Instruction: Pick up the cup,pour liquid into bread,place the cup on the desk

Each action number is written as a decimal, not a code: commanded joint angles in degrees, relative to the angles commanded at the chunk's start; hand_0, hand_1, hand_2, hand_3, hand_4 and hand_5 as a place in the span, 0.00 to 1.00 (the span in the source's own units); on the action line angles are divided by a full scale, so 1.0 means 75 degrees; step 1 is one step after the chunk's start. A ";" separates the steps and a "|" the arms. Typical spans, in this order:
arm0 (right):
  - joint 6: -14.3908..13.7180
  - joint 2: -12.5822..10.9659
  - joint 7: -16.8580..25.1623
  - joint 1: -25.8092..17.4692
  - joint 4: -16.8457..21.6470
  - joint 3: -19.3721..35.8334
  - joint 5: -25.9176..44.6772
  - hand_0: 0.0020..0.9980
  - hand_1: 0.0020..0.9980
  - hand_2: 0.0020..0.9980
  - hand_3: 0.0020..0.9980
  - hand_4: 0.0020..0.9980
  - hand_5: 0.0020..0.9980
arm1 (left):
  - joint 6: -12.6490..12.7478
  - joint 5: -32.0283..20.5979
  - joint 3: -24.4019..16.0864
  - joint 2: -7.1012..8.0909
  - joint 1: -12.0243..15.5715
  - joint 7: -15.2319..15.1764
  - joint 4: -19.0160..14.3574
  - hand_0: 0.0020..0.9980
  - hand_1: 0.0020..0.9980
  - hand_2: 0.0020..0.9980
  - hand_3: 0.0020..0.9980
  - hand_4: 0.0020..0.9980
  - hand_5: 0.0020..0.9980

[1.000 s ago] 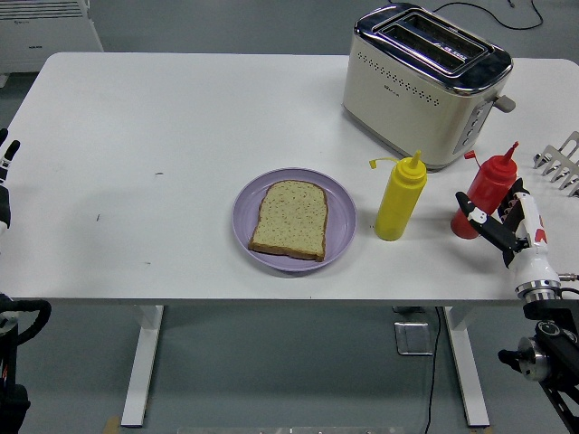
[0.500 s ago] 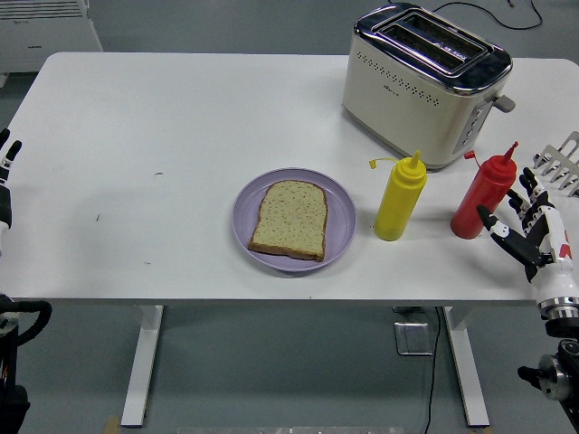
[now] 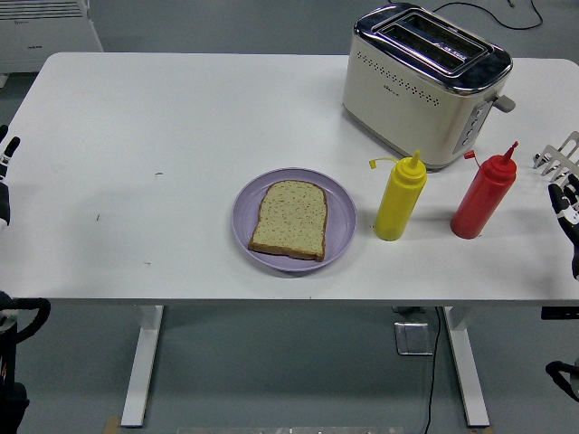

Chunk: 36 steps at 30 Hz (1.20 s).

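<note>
The red squeeze bottle (image 3: 484, 196) is standing upright on the white table (image 3: 181, 117), toward its right end, with its thin nozzle pointing up and its small red cap hanging off to the left of the tip. Nothing is touching it. The right hand (image 3: 566, 210) is showing only partly at the picture's right edge, well to the right of the red bottle and clear of it, with bare table lying between them; so little of it is inside the frame that whether it is released or clenched cannot be told, though it is plainly grasping nothing. The left hand (image 3: 4, 176) is sitting at the far left edge, just off the table's left end, also mostly cut off, so its state cannot be told either.

Just left of the red bottle, a yellow squeeze bottle (image 3: 400, 198) is standing upright, its cap dangling to the left of the nozzle. Further left, near the table's front edge, a slice of bread (image 3: 289, 219) is lying flat on a lilac plate (image 3: 341, 221). Behind the two bottles, a cream and chrome toaster (image 3: 423, 83) is sitting at an angle, and part of a metal rack (image 3: 559, 155) is peeking in at the right edge, just above the right hand
</note>
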 joint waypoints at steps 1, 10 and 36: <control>0.0020 -0.0002 -0.0015 0.0006 0.0022 0.0032 0.0188 0.87 0.84 0.93 0.98 0.89 0.24 | 0.0000 -0.0001 0.0000 0.0000 0.0000 0.0000 0.0000 0.71 0.75 0.78 0.69 0.66 1.00; 0.1029 0.0024 -0.0948 0.0395 -0.0093 0.0871 0.2861 0.81 0.76 0.80 0.83 0.76 0.37 | 0.0004 -0.0004 -0.0020 -0.0015 0.0003 0.0000 0.0002 0.71 0.75 0.78 0.69 0.66 1.00; 0.1624 0.0267 -0.1447 0.1078 -0.0883 0.1587 0.3965 0.80 0.74 0.77 0.80 0.73 0.49 | 0.0007 -0.0008 -0.0047 -0.0032 0.0012 0.0000 0.0005 0.71 0.75 0.78 0.69 0.66 1.00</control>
